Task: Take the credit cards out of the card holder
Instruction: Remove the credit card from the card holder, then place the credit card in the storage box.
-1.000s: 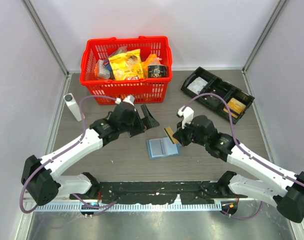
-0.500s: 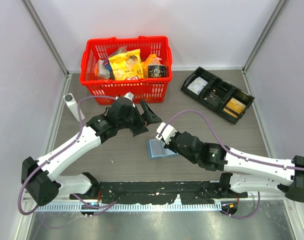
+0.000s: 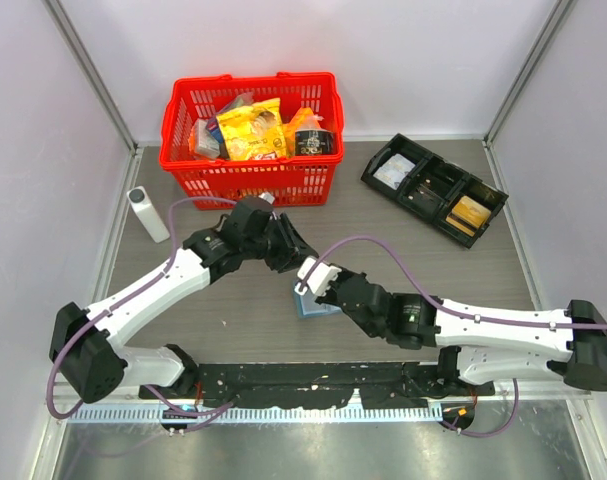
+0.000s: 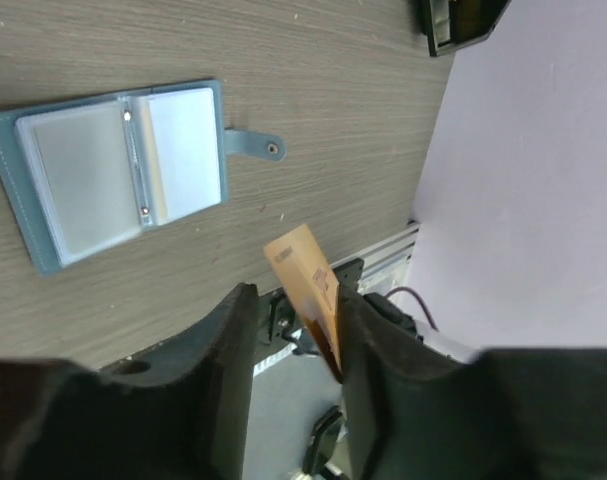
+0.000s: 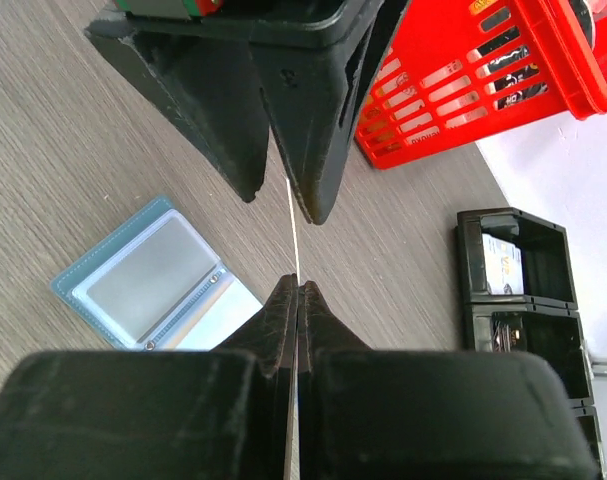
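Tan-gold, one credit card (image 4: 305,278) stands on edge between the fingers of the left gripper (image 4: 296,298). Those fingers sit partly spread on either side of it, with a gap showing on one side. The right gripper (image 5: 296,300) has its fingers pressed together on the card's other end. Beneath both, the blue card holder (image 4: 113,170) lies opened flat on the wooden table (image 3: 233,320), pale pockets up and strap tab out to one side. Seen from above, the right arm covers most of it. Beyond the left gripper stands a red basket (image 3: 243,187) filled with packets. A black compartment tray (image 3: 438,187) lies at far right, and a white upright container (image 3: 148,213) stands at far left.
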